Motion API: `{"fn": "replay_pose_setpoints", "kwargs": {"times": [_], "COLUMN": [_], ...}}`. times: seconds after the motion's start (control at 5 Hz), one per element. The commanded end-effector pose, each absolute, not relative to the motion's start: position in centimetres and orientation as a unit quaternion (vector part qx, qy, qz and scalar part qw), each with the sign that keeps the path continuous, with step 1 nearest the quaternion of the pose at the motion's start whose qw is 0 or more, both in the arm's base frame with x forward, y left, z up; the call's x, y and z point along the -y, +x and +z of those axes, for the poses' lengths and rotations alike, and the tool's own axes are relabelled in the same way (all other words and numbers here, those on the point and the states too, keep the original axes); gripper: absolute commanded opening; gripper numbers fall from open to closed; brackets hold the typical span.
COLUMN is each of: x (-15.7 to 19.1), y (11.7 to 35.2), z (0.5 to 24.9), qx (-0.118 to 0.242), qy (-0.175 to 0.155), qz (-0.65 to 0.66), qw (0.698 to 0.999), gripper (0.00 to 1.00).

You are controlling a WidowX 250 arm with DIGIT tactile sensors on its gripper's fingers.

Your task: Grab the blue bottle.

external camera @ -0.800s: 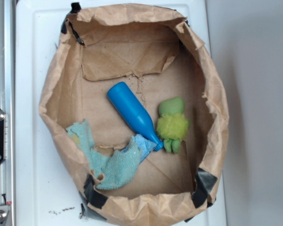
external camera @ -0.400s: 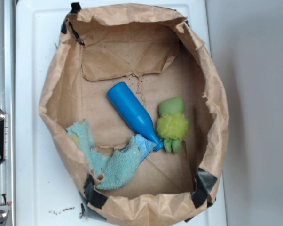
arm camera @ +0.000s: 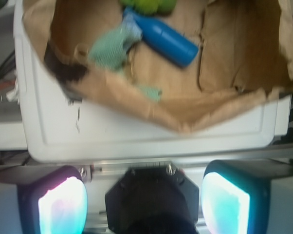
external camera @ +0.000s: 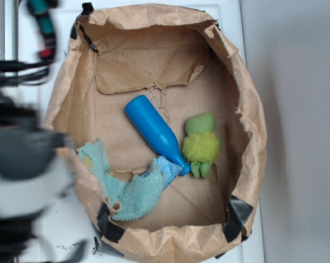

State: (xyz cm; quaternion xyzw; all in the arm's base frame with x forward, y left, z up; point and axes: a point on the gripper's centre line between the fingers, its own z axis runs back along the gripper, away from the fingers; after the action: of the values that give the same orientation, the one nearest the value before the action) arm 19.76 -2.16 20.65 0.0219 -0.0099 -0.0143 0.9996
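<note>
The blue bottle (external camera: 154, 133) lies flat on the brown paper lining, its neck pointing toward the lower right and touching the rag. In the wrist view the blue bottle (arm camera: 166, 41) sits far ahead at the top. My gripper (arm camera: 144, 200) is open, its two glowing pads wide apart with nothing between them. It hovers outside the tub, over the metal rail at the bin's left side, well away from the bottle. In the exterior view only my blurred arm (external camera: 22, 164) shows at the left edge; the fingers cannot be made out there.
A pale teal rag (external camera: 129, 192) lies at the bottle's neck, and a green plush (external camera: 200, 145) rests just right of it. The brown paper bag's wall (external camera: 252, 126) stands up all round them inside a white tub (arm camera: 137, 136). A black octagonal plate (arm camera: 151, 195) lies under the gripper.
My arm has swept into the exterior view at the left edge, blurred with motion. The bottle, rag and plush have not moved.
</note>
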Motion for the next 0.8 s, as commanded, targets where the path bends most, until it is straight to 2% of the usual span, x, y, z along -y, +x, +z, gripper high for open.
{"fn": "replay_pose_setpoints", "kwargs": {"times": [0.0, 0.2, 0.4, 0.6], "x": [-0.1, -0.7, -1.7, -2.2], "y": [22.8, 24.3, 26.1, 27.7], "z": [20.1, 18.9, 17.9, 15.9], "qx": [0.062, 0.061, 0.077, 0.059], "qy": [0.019, 0.017, 0.004, 0.026], "qz": [-0.212, -0.333, -0.416, -0.437], "qw": [0.975, 0.941, 0.906, 0.897], "gripper": [1.00, 1.00, 1.00, 1.00]}}
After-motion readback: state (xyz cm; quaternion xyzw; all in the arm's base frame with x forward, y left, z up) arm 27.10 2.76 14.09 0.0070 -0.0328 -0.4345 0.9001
